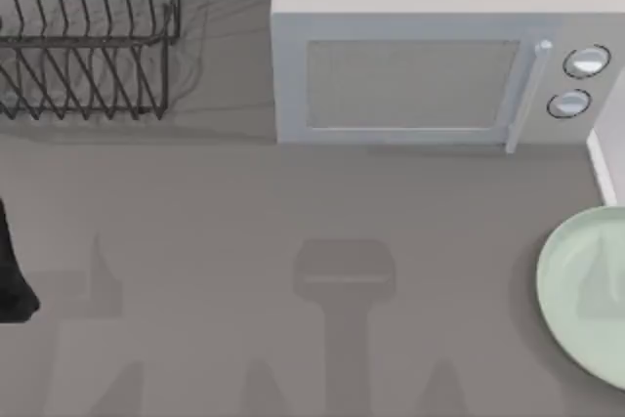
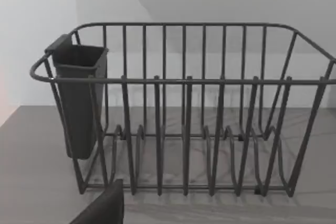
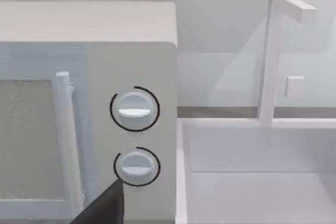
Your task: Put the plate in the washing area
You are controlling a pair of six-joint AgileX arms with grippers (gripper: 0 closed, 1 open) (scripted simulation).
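A dark finger (image 2: 102, 207) of my left pincer sits nearest the lens in the left wrist view; I cannot tell from it whether that pincer is apart or together. Beyond it stands the dark wire dish rack (image 2: 184, 124), upright on the grey table (image 1: 293, 241), with a dark cutlery holder (image 2: 77, 98) hung on one end wall. In the top view the dish rack (image 1: 88, 36) occupies the far left corner of the table, and part of my left arm (image 1: 12, 275) shows at the left edge.

In the right wrist view a dark finger (image 3: 105, 205) of my right pincer is nearest; its state I likewise cannot tell. Behind it stands the white microwave (image 3: 89, 108), with two round knobs stacked one above the other beside its vertical door handle. Just beside the microwave is the white sink (image 3: 252, 177) with an upright faucet (image 3: 270, 56).

The plate (image 1: 586, 285), pale mint green, lies flat on the table at the right edge of the top view, partly cut off, in front of the microwave (image 1: 430, 56) and near the sink corner.
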